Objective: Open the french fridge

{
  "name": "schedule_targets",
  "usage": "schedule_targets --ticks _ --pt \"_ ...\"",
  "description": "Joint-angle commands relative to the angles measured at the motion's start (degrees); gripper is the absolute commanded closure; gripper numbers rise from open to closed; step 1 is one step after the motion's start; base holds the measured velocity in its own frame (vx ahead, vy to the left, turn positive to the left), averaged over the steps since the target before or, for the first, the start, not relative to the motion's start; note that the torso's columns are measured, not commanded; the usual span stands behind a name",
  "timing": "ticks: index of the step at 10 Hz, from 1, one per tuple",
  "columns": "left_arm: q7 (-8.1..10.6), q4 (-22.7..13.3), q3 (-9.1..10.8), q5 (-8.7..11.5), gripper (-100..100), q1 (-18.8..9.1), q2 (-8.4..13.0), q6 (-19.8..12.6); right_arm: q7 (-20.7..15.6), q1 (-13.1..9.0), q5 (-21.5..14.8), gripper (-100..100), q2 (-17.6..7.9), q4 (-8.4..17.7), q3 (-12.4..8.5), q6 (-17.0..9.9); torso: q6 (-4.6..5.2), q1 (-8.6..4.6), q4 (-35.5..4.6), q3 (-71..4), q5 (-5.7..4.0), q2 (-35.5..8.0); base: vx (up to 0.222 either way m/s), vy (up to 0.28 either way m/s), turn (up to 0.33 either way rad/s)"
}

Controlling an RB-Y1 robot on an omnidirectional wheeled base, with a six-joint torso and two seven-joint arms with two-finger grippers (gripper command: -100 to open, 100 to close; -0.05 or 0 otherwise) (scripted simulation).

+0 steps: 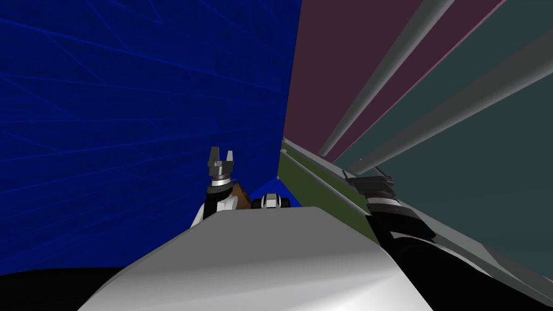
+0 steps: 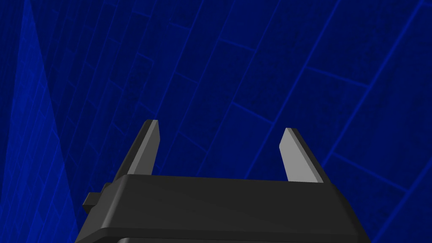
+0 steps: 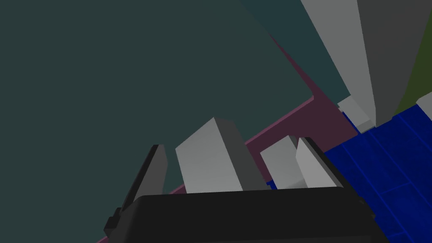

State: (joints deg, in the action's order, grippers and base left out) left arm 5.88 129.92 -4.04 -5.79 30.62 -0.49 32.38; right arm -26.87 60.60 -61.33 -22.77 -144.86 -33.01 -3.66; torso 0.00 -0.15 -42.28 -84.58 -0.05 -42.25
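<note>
Two fingers of R gripper (image 3: 231, 144) stand apart astride a grey handle bar (image 3: 209, 162) on the fridge (image 1: 475, 162), not clamped; a 2nd grey bar (image 3: 280, 162) sits just beside one finger. Fridge is close on robot's R side, teal + maroon door panels w/ long grey handles. L gripper (image 1: 222, 152) also spread, holding nothing, in front of blue tiled wall (image 1: 135, 108).
</note>
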Motion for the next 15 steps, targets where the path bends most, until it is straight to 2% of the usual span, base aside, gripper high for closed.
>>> schedule_targets --ticks 1,2,3,4,6,9,10,11,13,15 --pt "0.0 0.0 0.0 0.0 0 0.0 0.0 0.0 1.7 -0.7 1.0 -100 -1.9 2.3 -2.5 -0.4 0.05 -0.26 0.0 -0.2 0.07 0.1 0.01 -0.009 0.032" --pt "0.0 0.0 0.0 0.0 0 0.0 0.0 0.0 1.2 -0.7 0.6 -100 -1.2 1.9 -1.3 0.6 0.04 -0.56 0.0 -0.3 0.06 0.2 0.0 0.0 0.0" --pt "0.0 0.0 0.0 0.0 0 0.0 0.0 0.0 0.1 -0.2 0.1 100 -0.5 0.3 0.1 -0.3 0.07 -0.56 0.0 -0.3 0.05 0.2 -0.006 0.006 -0.021" --pt "0.0 0.0 0.0 0.0 0 0.0 0.0 0.0 -0.9 0.1 -0.6 100 0.5 -0.9 1.7 -0.3 0.04 -0.28 0.0 -0.2 0.01 0.2 -0.007 0.002 -0.052" --pt "0.0 0.0 0.0 0.0 0 0.0 0.0 0.0 -2.0 0.4 -1.2 100 1.5 -2.2 3.4 -0.2 -0.23 0.38 0.2 -0.1 0.01 0.2 -0.013 -0.005 -0.05" --pt "0.0 0.0 0.0 0.0 0 0.0 0.0 0.0 -3.6 0.8 -2.2 100 2.9 -4.2 6.0 -0.1 -0.23 0.31 0.2 -0.1 0.01 0.3 -0.008 -0.03 -0.063" --pt "0.0 0.0 0.0 0.0 0 0.0 0.0 0.0 -3.1 0.6 -1.8 100 2.2 -3.6 5.1 -0.8 -0.23 0.29 0.2 -0.2 0.01 0.3 -0.007 -0.012 -0.017" --pt "0.0 0.0 0.0 0.0 0 0.0 0.0 0.0 -2.9 -0.1 -1.3 100 0.7 -3.9 5.4 1.2 -0.15 0.24 0.1 -0.2 0.03 0.3 -0.156 -0.039 0.045" --pt "0.0 0.0 0.0 0.0 0 0.0 0.0 0.0 -2.9 -0.1 -1.3 100 0.7 -3.9 5.4 1.2 -0.16 0.46 0.0 0.2 0.09 -0.2 -0.135 -0.032 0.071" --pt "0.0 0.0 0.0 0.0 0 0.0 0.0 0.0 -2.5 -0.8 -0.8 100 -0.9 -4.2 5.6 3.3 0.01 0.27 0.0 0.0 0.15 0.0 -0.137 -0.032 0.04"
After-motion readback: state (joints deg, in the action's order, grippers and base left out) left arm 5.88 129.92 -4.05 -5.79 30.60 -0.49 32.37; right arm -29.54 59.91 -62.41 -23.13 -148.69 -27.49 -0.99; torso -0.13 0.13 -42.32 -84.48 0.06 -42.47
